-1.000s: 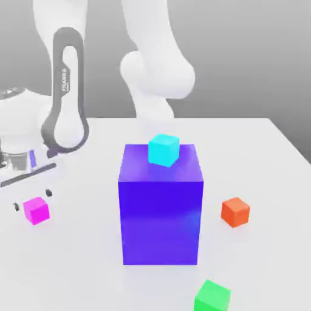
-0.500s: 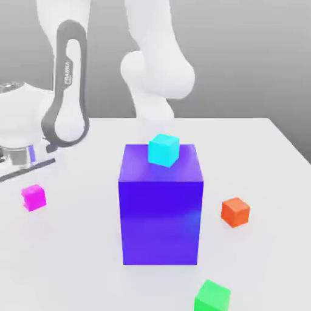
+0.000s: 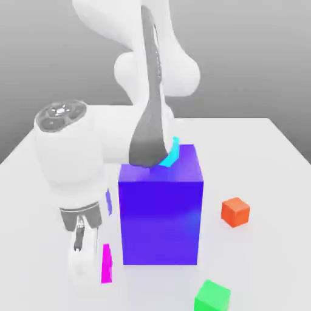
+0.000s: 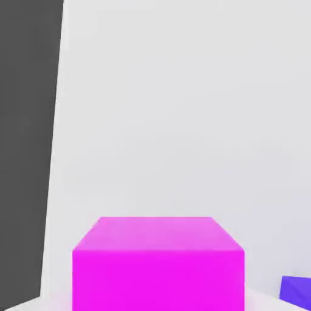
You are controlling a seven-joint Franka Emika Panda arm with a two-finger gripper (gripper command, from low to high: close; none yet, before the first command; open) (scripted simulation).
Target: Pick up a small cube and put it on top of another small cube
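Note:
My gripper is shut on the small magenta-pink cube, which shows as a narrow strip beside the white hand, low on the exterior view's left and just left of the big blue-violet block. In the hand view the magenta cube sits very close, with a corner of the blue-violet block beyond it. A cyan cube rests on top of the block, mostly hidden behind the arm's grey link.
An orange cube lies on the white table right of the block. A green cube sits at the front edge. The arm's white body stands left of and over the block.
The gripper shut on the magenta cube at the far left. The arm has since swung it rightward and toward the front, beside the blue-violet block, and now covers most of the cyan cube.

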